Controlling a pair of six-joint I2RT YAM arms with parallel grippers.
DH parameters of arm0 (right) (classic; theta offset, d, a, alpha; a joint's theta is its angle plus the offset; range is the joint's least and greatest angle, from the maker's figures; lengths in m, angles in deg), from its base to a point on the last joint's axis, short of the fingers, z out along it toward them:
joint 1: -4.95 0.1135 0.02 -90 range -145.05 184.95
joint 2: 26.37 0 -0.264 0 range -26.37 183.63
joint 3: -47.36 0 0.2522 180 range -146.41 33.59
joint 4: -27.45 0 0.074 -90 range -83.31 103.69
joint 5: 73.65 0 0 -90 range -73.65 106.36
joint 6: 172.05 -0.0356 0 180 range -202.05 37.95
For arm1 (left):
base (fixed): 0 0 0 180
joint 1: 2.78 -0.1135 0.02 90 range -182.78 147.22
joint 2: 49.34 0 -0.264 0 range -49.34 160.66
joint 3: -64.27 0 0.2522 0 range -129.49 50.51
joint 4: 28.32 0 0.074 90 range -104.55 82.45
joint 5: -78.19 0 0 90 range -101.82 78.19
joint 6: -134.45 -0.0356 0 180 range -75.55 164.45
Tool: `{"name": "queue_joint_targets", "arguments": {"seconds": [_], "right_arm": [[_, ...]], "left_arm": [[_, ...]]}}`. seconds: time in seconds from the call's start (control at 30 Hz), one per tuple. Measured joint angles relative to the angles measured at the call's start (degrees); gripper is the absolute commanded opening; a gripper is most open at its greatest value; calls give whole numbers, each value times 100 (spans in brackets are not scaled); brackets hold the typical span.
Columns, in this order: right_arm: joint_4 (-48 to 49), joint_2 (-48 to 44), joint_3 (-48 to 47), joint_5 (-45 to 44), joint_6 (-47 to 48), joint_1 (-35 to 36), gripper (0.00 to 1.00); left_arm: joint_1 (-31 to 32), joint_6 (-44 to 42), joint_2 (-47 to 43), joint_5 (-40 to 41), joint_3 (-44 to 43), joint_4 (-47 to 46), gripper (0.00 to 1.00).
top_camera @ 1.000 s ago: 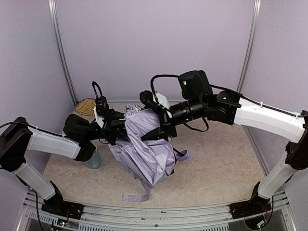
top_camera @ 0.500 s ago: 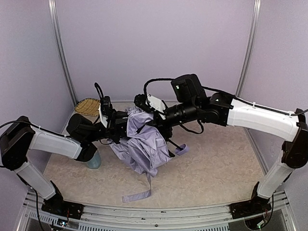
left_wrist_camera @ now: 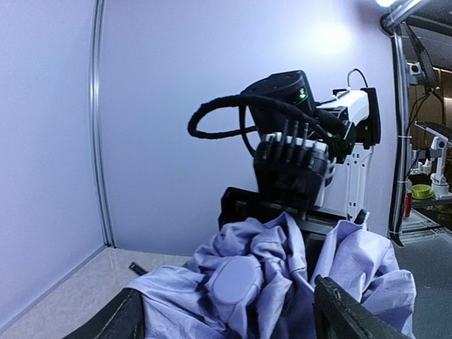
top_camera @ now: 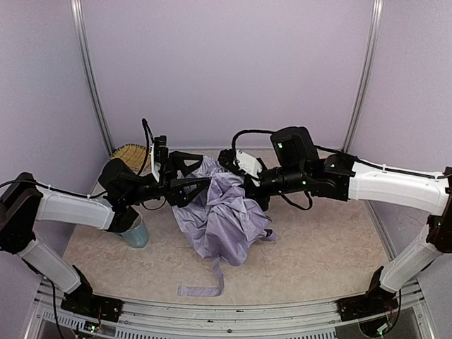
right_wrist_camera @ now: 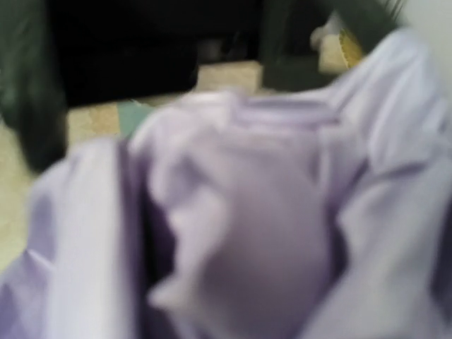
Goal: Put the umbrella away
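The umbrella (top_camera: pixel 224 215) is a crumpled lavender bundle held up above the table between both arms, its strap (top_camera: pixel 203 287) trailing toward the near edge. My left gripper (top_camera: pixel 200 173) is at its upper left with the jaws wide open. In the left wrist view, the fingers (left_wrist_camera: pixel 337 318) stand apart on either side of the small lavender handle (left_wrist_camera: pixel 233 279) without touching it. My right gripper (top_camera: pixel 244 185) is pushed into the top of the bundle from the right and is shut on the fabric. The right wrist view shows mostly blurred umbrella cloth (right_wrist_camera: pixel 254 212), with the fingers hidden.
A teal mug (top_camera: pixel 136 234) stands on the table under the left forearm. A woven basket (top_camera: pixel 128 152) sits at the back left corner. Lavender walls enclose the table. The right arm's wrist (left_wrist_camera: pixel 289 166) hangs just beyond the left gripper.
My left gripper has opened and let go of the umbrella. My right gripper has closed on the top of the fabric and shifted right. The bundle has sagged lower.
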Motion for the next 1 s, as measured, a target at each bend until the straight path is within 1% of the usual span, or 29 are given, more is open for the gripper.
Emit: {"name": "queue_joint_targets", "arguments": {"seconds": [0.03, 0.1, 0.17, 0.27, 0.3, 0.37, 0.47, 0.53, 0.57, 0.6, 0.67, 0.73, 0.83, 0.9, 1.0], "right_arm": [[9, -33, 63, 17, -22, -22, 0], [63, -138, 247, 50, -109, -111, 0], [-83, -262, 439, 22, -188, -203, 0], [-402, -356, 472, -251, -262, -345, 0], [-507, -415, 466, -374, -278, -422, 0], [-702, -599, 428, -612, -304, -623, 0], [-929, -949, 221, -938, -330, -883, 0], [-1032, -1121, -50, -1178, -363, -964, 0], [-1078, -1193, -247, -1325, -396, -968, 0], [-1086, -1250, -450, -1467, -428, -968, 0], [-1069, -1327, -802, -1698, -505, -968, 0], [-1029, -1388, -1106, -1904, -584, -968, 0], [-970, -1449, -1362, -2107, -675, -968, 0], [-962, -1456, -1414, -2170, -715, -968, 0], [-1008, -1438, -1416, -2234, -743, -968, 0]], "left_arm": [[-52, -44, -35, 2, -20, 129, 90], [-149, -109, -92, 26, -39, 356, 93], [-284, -157, -181, 74, -42, 492, 93], [-461, -177, -446, 208, 26, 603, 92], [-494, -203, -573, 258, 96, 638, 91], [-503, -254, -793, 341, 273, 688, 86], [-417, -354, -1060, 391, 717, 682, 71], [-273, -437, -1036, 413, 868, 732, 67], [-155, -492, -973, 450, 898, 789, 68], [-13, -533, -870, 481, 901, 822, 71], [313, -662, -592, 507, 901, 828, 83], [614, -841, -264, 501, 887, 839, 90], [933, -1110, 374, 494, 647, 896, 94], [990, -1239, 883, 503, 273, 914, 95], [984, -1316, 1412, 487, -214, 911, 95]]}}
